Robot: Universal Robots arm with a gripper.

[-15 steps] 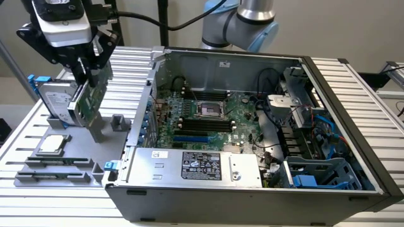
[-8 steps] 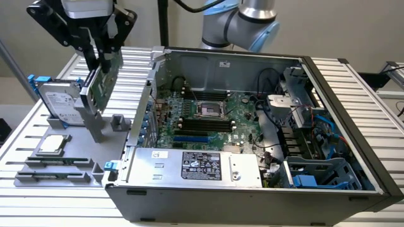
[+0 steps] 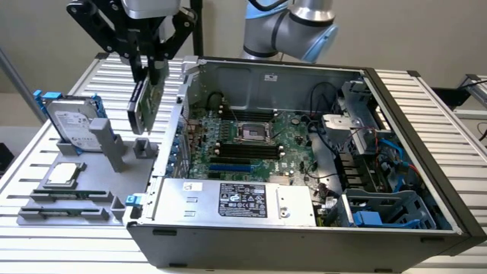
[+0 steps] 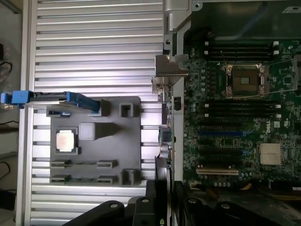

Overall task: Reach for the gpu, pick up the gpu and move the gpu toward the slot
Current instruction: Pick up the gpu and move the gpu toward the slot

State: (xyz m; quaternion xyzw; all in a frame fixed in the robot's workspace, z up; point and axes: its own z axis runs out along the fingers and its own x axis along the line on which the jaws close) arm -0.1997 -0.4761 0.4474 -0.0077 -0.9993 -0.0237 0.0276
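1. Your gripper (image 3: 150, 60) is clamping its fingers on the gpu (image 3: 146, 101), gripping the card's top edge.
2. Gpu is hanging upright, lifted clear of the grey fixture tray (image 3: 45, 174), just beside the open pc case (image 3: 304, 240) wall.
3. In wrist view you're looking down the gpu (image 4: 165, 136) edge-on, its metal bracket (image 4: 170, 66) at the far end, over the motherboard (image 4: 235, 141) border.
4. Hard drive w/ blue rails (image 3: 72, 123) is standing in the tray; cpu (image 3: 63, 173) is lying flat nearby.

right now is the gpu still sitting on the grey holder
No, the pincer holds the gpu in the air above the grey holder, beside the open case.
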